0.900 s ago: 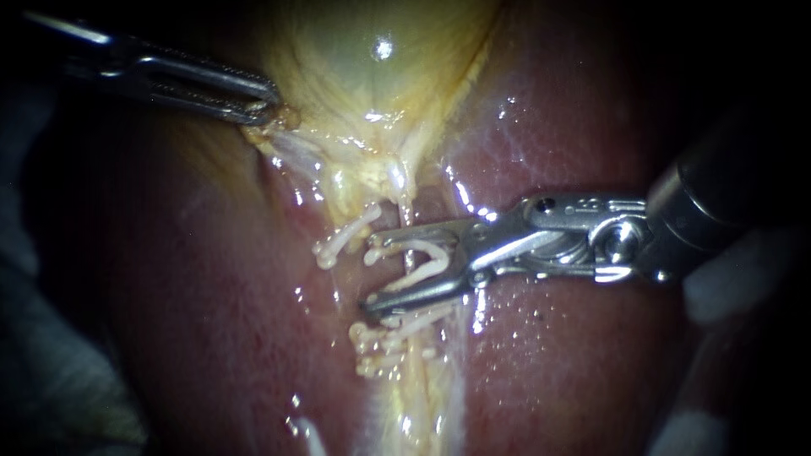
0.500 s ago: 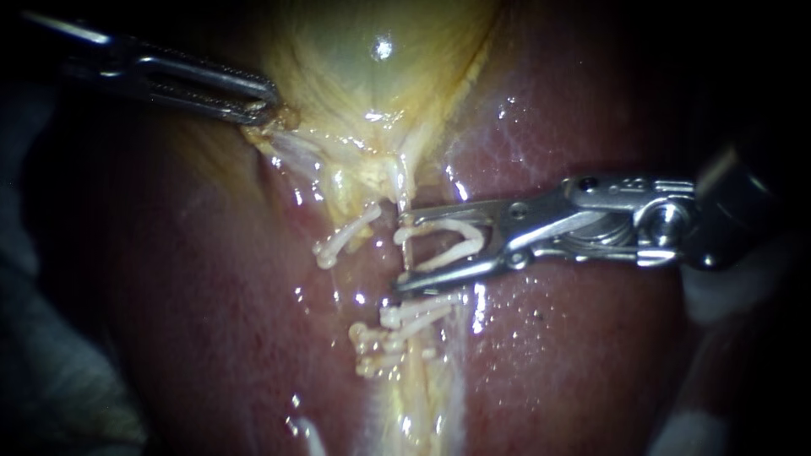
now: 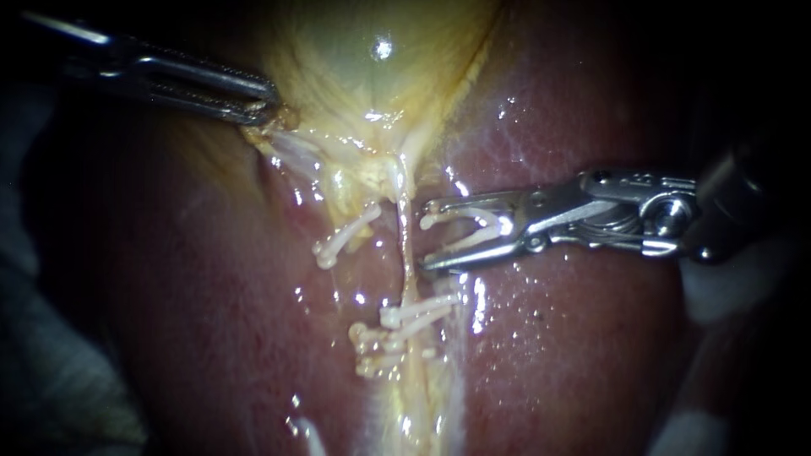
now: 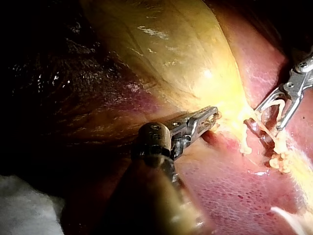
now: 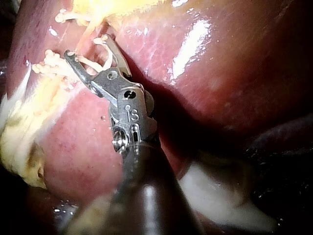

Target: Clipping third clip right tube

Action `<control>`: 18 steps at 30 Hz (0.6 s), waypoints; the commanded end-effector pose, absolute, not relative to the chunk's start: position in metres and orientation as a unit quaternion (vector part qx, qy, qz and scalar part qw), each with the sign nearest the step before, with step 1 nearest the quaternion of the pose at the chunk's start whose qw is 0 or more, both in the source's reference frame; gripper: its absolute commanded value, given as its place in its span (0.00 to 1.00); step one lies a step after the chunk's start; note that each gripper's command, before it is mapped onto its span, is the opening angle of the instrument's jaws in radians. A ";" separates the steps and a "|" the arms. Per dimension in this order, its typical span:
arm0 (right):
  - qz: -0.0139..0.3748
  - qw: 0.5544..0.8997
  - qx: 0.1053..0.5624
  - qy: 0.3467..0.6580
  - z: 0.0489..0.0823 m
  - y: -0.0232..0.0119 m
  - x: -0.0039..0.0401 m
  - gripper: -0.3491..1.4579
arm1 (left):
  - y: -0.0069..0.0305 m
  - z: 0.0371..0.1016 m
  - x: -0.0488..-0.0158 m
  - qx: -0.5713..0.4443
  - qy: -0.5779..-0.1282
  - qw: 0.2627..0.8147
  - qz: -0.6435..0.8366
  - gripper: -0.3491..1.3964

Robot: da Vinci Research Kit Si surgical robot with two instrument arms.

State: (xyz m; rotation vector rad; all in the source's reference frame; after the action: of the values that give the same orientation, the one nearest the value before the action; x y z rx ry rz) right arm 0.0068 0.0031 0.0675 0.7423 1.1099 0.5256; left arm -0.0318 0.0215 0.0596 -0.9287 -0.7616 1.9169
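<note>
The yellow gallbladder [image 3: 372, 76] narrows down into a thin pale right tube [image 3: 408, 262] that runs over the red liver [image 3: 574, 355]. Two white clips [image 3: 410, 317] cross the tube low down. Another clip [image 3: 342, 239] sits on the left tube. My right instrument [image 3: 427, 236] comes in from the right. Its jaws stand apart and hold an unclosed white clip [image 3: 465, 226], with the tips just right of the tube and off it. The right wrist view shows these jaws [image 5: 88, 49] and the clip [image 5: 93, 62]. My left instrument [image 3: 263, 108] is shut on the gallbladder's edge [image 4: 208, 117].
White gauze lies at the lower right [image 3: 726, 287] and beside the right shaft [image 5: 220, 196]. More gauze lies under the left shaft [image 4: 24, 210]. A small white piece [image 3: 306, 432] lies on the tissue below the clips.
My right instrument has drawn back to the right: its jaws stood astride the right tube and now sit clear of it, the clip still unclosed in them. My left instrument has held still.
</note>
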 end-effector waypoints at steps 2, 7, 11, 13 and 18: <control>0.243 0.753 0.340 0.508 0.0679 0.0029 0.0074 0.47 | 0.0215 0.0596 -0.0318 -0.372 -0.305 0.426 0.767 0.00; 0.266 0.729 0.349 0.526 0.0679 0.0027 0.0091 0.47 | 0.0215 0.0596 -0.0318 -0.372 -0.305 0.426 0.767 0.00; 0.283 0.708 0.359 0.538 0.0674 0.0023 0.0104 0.47 | 0.0215 0.0596 -0.0318 -0.372 -0.305 0.426 0.767 0.00; 0.289 0.696 0.363 0.547 0.0672 0.0022 0.0110 0.47 | 0.0215 0.0596 -0.0318 -0.372 -0.305 0.426 0.767 0.00; 0.305 0.666 0.373 0.569 0.0662 0.0022 0.0116 0.47 | 0.0215 0.0596 -0.0318 -0.372 -0.303 0.426 0.767 0.00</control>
State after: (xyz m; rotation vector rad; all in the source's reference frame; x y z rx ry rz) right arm 0.0116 0.0023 0.0659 0.8505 1.3017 0.6947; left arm -0.0318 0.0215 0.0596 -0.9293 -0.7604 1.9175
